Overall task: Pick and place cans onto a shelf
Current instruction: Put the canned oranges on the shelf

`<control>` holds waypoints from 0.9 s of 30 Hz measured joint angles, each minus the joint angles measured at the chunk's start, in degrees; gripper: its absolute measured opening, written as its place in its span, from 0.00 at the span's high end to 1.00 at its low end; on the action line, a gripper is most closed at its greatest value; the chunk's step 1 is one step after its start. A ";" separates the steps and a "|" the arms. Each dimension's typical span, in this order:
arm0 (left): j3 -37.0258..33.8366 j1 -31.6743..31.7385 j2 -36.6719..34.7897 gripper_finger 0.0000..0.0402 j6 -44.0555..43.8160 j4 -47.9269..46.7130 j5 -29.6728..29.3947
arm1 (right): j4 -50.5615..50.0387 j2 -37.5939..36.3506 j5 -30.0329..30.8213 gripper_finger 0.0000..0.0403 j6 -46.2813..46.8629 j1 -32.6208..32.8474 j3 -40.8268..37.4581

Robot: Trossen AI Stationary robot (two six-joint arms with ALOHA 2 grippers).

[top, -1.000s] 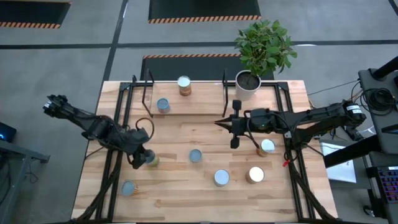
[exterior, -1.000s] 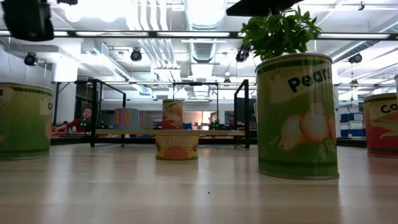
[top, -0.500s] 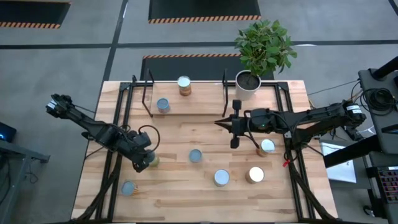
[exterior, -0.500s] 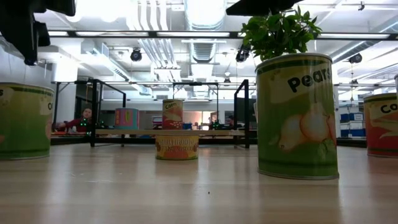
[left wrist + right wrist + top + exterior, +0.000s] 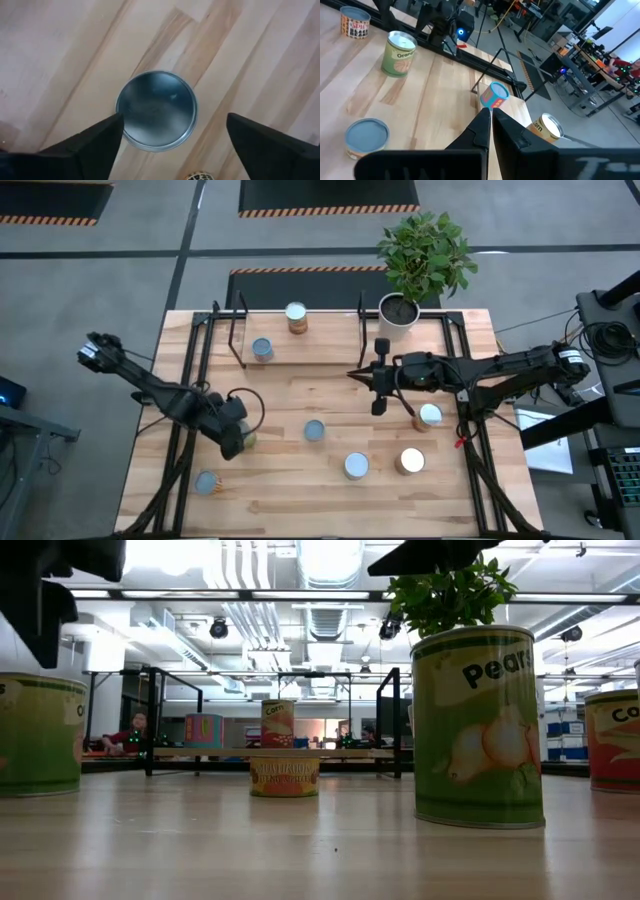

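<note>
The table is made of pale wooden planks with visible grain, framed by thin black rods. The shelf, a light board on black metal uprights, is set along the far edge. Two cans are seen upright on it: one with a pale-blue top and a tan one with a silvery top. A white pot with a leafy plant is placed at the shelf's right end.

The remaining cans are short cylinders, all standing on end with their axes vertical and round lids facing up. Blue-topped ones are found at the middle, the near middle, the near left and the right; a bright-topped one is seen near the right.

The left gripper is held directly above a greenish can, whose brushed metal lid is circular with a raised rim. Its fingers are spread wide on either side of the lid, nothing being grasped.

The right gripper is poised over the table just in front of the shelf, its fingers pressed together and empty.
</note>
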 joint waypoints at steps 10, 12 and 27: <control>0.00 -0.77 4.73 0.12 -7.57 -0.83 0.02 | 0.94 0.02 -0.02 0.98 1.61 0.00 0.00; -0.02 -1.24 5.55 0.12 -9.07 -0.83 0.04 | 0.92 0.02 -0.02 0.98 1.93 0.00 0.00; -0.02 -1.37 6.95 0.13 -21.15 -2.63 1.74 | 0.37 0.02 -0.02 0.98 1.28 0.00 0.00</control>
